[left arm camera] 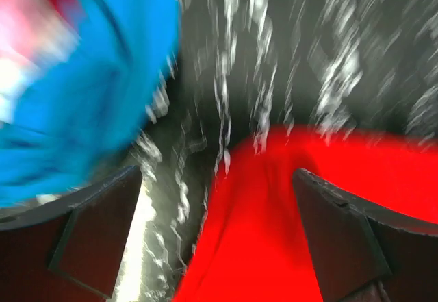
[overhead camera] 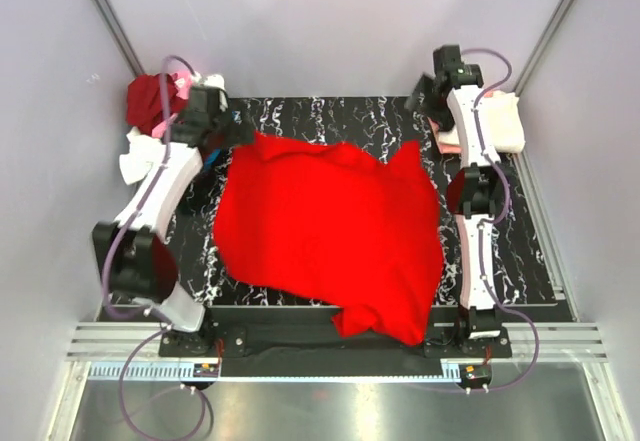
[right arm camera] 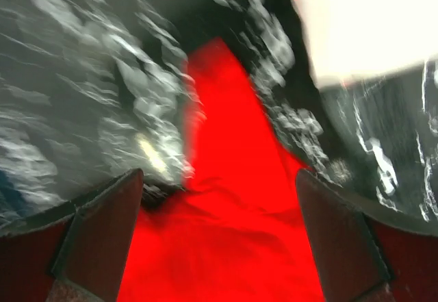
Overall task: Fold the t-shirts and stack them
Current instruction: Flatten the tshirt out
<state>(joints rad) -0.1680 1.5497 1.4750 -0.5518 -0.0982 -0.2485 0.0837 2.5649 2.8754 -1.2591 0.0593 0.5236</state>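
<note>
left claw [left arm camera: 217, 175], right claw [right arm camera: 219, 179] spread | bright red t-shirt [overhead camera: 330, 231] beneath both, ungripped

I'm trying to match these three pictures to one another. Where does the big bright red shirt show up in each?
Top view: the bright red shirt lies spread across the middle.
Left wrist view: it fills the lower centre and right.
Right wrist view: it runs from the centre down to the bottom edge.
Shared landmark: the black marbled mat under it.
</note>
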